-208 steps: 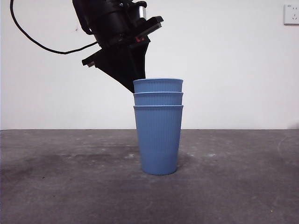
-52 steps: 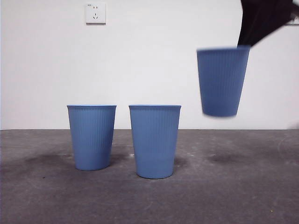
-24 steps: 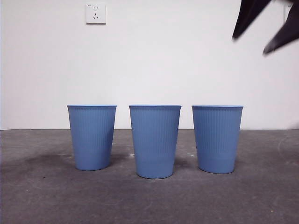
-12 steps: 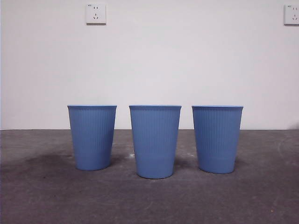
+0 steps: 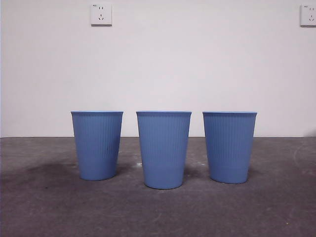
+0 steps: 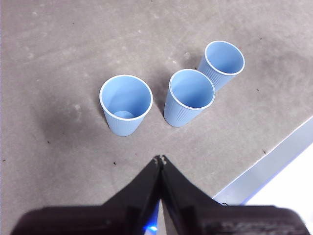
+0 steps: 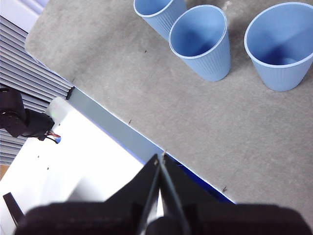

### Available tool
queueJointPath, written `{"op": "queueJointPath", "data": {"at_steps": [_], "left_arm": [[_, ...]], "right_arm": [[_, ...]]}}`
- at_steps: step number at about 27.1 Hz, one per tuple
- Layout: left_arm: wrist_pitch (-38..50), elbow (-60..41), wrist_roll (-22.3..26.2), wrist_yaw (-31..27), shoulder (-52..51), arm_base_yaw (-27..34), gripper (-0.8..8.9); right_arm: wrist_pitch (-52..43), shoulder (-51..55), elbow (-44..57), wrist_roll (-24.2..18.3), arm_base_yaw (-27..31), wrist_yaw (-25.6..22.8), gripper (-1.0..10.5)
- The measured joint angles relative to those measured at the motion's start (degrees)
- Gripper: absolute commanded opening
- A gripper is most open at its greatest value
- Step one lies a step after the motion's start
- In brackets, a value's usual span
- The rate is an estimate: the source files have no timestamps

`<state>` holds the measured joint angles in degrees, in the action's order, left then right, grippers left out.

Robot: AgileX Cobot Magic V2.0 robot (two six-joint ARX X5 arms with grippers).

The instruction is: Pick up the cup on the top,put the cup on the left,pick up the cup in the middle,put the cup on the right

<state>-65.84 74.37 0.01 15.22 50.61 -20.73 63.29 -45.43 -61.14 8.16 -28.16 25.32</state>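
Cups (image 5: 163, 148) stand unstacked in a row mid-bench (image 5: 276, 207); left tool (image 6: 160, 159) and right tool (image 7: 160, 156), both closed together, should simply stay clear.

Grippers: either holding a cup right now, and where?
Nothing held. Left gripper and right gripper are both shut on nothing, clear of the three cups.

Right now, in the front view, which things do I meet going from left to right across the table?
Left cup → middle cup, standing a little nearer the camera → right cup. All three stand upright and apart on the grey table; no gripper shows in this view.
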Motion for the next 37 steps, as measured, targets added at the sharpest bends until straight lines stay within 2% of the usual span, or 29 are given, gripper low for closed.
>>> {"op": "queueJointPath", "data": {"at_steps": [2,4,6,8,12,14,19,25,31,37], "left_arm": [[0.7,-0.02,0.24,-0.15,-0.02,0.0,-0.04],[4.09,-0.02,1.95,-3.04,-0.09,0.61,-0.04],[15.19,-1.16,6.16,-7.08,-2.08,3.67,-0.04],[29.75,-6.21,10.54,-7.15,-7.39,8.22,-0.04],[57.99,-26.53,13.84,-8.81,-22.29,17.18,-0.04],[63.63,-33.66,14.19,-11.1,-26.82,19.32,-0.04],[65.51,-51.19,14.43,-13.64,-36.68,22.88,-0.04],[65.48,-64.13,14.36,-13.62,-43.63,24.5,-0.04],[65.48,-71.58,13.64,-13.62,-47.98,25.18,-0.04],[62.45,-73.22,13.44,-13.62,-50.34,25.18,-0.04]], "right_arm": [[0.0,0.0,0.0,0.0,0.0,0.0,0.1],[0.0,0.0,0.0,0.02,0.0,0.0,0.1],[0.0,0.02,0.0,0.0,0.0,0.0,0.1],[0.02,0.02,0.0,0.02,0.0,0.0,0.1],[0.02,0.02,0.0,0.0,0.0,0.0,0.1],[0.02,0.02,0.0,0.0,0.0,0.0,0.1],[0.02,0.02,0.0,0.02,0.0,0.0,0.1],[0.02,0.02,0.0,0.02,0.0,0.0,0.1],[0.02,0.02,0.0,0.0,0.0,0.0,0.1],[0.02,0.02,0.0,0.0,0.0,0.0,0.1]]}}
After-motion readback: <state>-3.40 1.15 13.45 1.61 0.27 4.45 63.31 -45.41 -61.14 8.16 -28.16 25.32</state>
